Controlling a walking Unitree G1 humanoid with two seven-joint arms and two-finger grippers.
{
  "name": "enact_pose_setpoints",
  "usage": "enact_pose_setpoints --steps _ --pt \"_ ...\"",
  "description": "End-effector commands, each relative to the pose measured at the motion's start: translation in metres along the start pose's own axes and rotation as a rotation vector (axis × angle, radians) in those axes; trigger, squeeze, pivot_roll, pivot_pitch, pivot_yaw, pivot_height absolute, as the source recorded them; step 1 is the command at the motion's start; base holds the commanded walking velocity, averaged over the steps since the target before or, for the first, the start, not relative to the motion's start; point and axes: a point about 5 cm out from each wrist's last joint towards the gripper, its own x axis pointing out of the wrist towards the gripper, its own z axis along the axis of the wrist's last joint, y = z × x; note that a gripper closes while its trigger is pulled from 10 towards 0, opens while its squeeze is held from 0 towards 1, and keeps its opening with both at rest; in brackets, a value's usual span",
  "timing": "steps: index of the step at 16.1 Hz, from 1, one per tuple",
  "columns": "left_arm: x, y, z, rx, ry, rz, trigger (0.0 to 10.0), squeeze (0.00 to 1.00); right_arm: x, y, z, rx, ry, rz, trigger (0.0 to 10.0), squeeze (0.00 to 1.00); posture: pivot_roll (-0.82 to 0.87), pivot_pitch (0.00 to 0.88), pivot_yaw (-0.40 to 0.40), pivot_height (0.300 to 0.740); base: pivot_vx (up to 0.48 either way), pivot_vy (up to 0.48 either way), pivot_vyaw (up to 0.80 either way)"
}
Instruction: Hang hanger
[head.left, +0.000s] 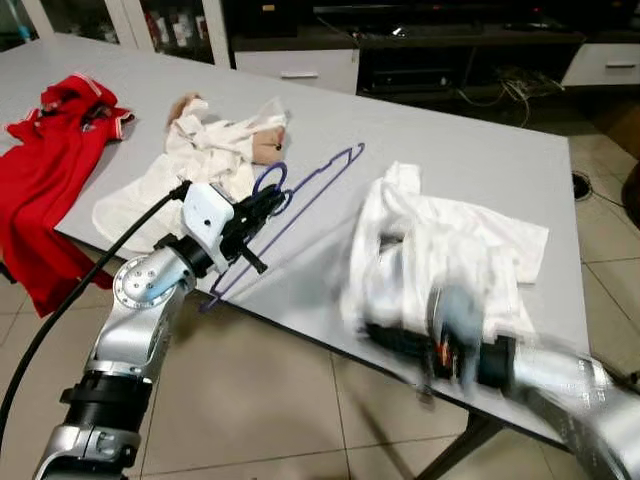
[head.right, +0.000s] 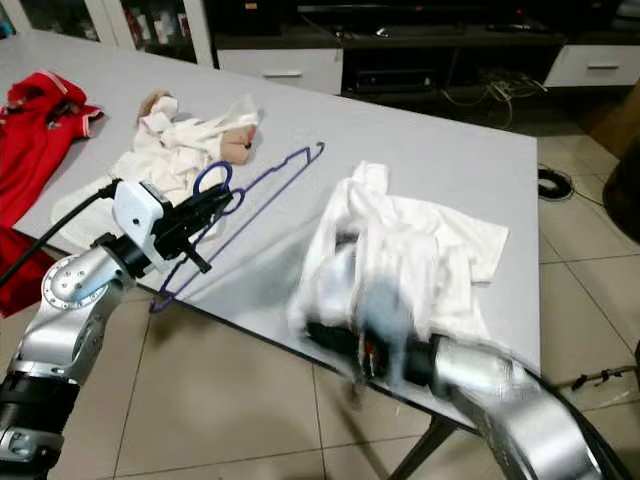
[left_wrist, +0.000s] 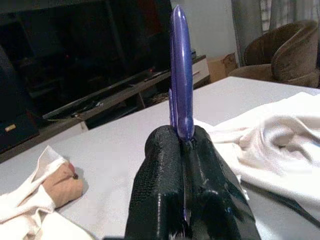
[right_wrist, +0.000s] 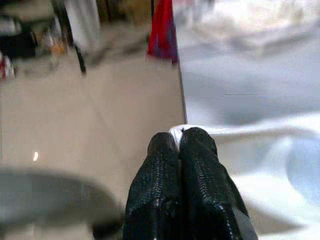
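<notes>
On the grey table (head.left: 470, 150), a purple hanger (head.left: 300, 205) is held near its hook by the left gripper (head.left: 262, 212). Beside it, a white shirt (head.right: 420, 250) is spread. Along the left wrist view, black fingers (left_wrist: 160, 190) are clamped on the hanger (left_wrist: 181, 75). Along the right wrist view, the right gripper (right_wrist: 179, 137) is pinched closed on white shirt cloth (right_wrist: 250, 150).

A grey table (head.left: 470, 150) ran slantwise across the room over a beige tiled floor (head.left: 260, 400). Behind it sat a long dark media cabinet (head.left: 450, 50) with white drawers (head.left: 300, 68) and tangled cables (head.left: 505, 90). A brown armchair (left_wrist: 285, 55) stood by pale curtains (left_wrist: 250, 20), under soft, even indoor light.
</notes>
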Motion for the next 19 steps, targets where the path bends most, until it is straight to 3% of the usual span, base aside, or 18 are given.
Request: enact_pose_setpoints --steps 1,2,3,6,7,11,13,16,19 --pt "0.0 0.0 0.0 0.007 0.003 -0.009 10.0 0.0 -0.002 0.001 -0.001 -0.064 0.033 0.015 10.0 0.0 -0.01 0.082 0.024 0.74 0.0 0.0 0.0" --pt "-0.001 0.0 -0.001 0.006 0.005 -0.008 10.0 0.0 -0.005 -0.002 -0.004 -0.089 0.061 -0.014 10.0 0.0 -0.01 0.083 0.022 0.74 0.0 0.0 0.0" --pt "-0.002 0.0 -0.001 0.005 0.005 -0.006 10.0 0.0 -0.005 -0.009 0.001 -0.088 0.037 -0.063 10.0 1.0 -0.01 0.084 0.021 0.74 0.0 0.0 0.0" --pt "-0.001 0.0 -0.001 0.005 0.004 -0.005 10.0 0.0 -0.004 -0.02 0.012 -0.108 -0.016 -0.134 10.0 1.0 0.0 0.083 0.019 0.74 0.0 0.0 0.0" --pt "-0.002 0.0 -0.001 0.006 0.005 -0.005 10.0 0.0 -0.004 -0.023 0.014 -0.092 -0.033 -0.157 10.0 0.0 0.0 0.082 0.019 0.74 0.0 0.0 0.0" --pt "-0.011 -0.001 -0.007 0.057 0.05 -0.076 10.0 0.0 -0.014 -0.028 0.027 0.023 -0.172 -0.193 10.0 0.0 0.0 0.078 0.017 0.74 0.0 0.0 0.0" --pt "-0.018 -0.004 -0.006 0.051 0.055 -0.168 10.0 0.0 -0.013 -0.036 0.023 0.025 -0.139 -0.266 10.0 0.0 -0.01 0.076 0.017 0.74 0.0 0.0 0.0" --pt "-0.03 -0.001 -0.006 0.094 0.098 -0.268 10.0 0.0 0.003 -0.055 0.018 0.061 -0.077 -0.452 10.0 0.0 -0.01 0.074 0.012 0.74 0.0 0.0 0.0" --pt "-0.043 0.005 -0.003 0.12 0.134 -0.335 10.0 0.0 0.025 -0.058 0.014 0.037 -0.02 -0.494 10.0 0.0 0.0 0.074 0.004 0.74 0.0 0.0 0.0"
